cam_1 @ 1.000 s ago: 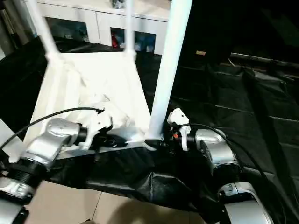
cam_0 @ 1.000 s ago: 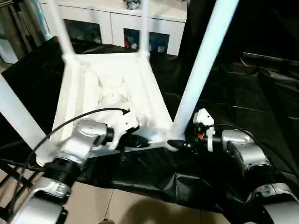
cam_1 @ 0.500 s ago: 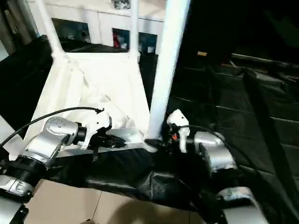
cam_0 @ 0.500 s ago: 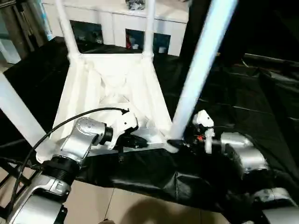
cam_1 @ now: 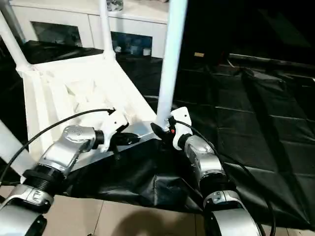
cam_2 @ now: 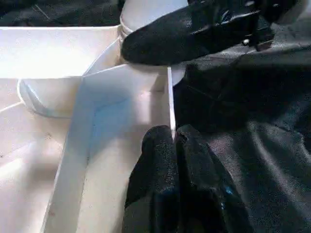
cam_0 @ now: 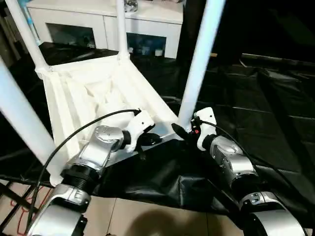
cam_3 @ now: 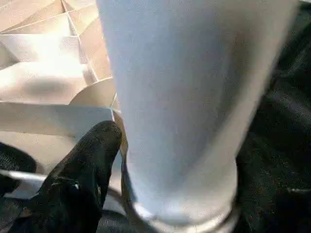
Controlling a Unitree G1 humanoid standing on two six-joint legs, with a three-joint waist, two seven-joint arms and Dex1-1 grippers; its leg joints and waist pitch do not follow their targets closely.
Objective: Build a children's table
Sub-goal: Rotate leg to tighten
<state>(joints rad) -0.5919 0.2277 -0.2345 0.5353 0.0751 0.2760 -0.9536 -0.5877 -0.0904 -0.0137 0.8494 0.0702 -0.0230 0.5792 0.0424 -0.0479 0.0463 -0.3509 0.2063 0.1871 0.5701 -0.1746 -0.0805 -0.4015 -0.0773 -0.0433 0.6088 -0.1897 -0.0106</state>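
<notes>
Grippers meet at the near corner of the upturned children's table (cam_0: 98, 93), which lies ribbed side up on a black sheet (cam_0: 256, 98) with its legs rising. The left gripper (cam_2: 172, 138) has its fingers pressed together on the thin near rim of the tabletop. The right gripper (cam_0: 181, 132) sits at the foot of the near right leg (cam_0: 197, 64), one finger (cam_3: 92, 150) against its base; its grip I cannot tell. Beyond stands a white cabinet (cam_0: 106, 22).
</notes>
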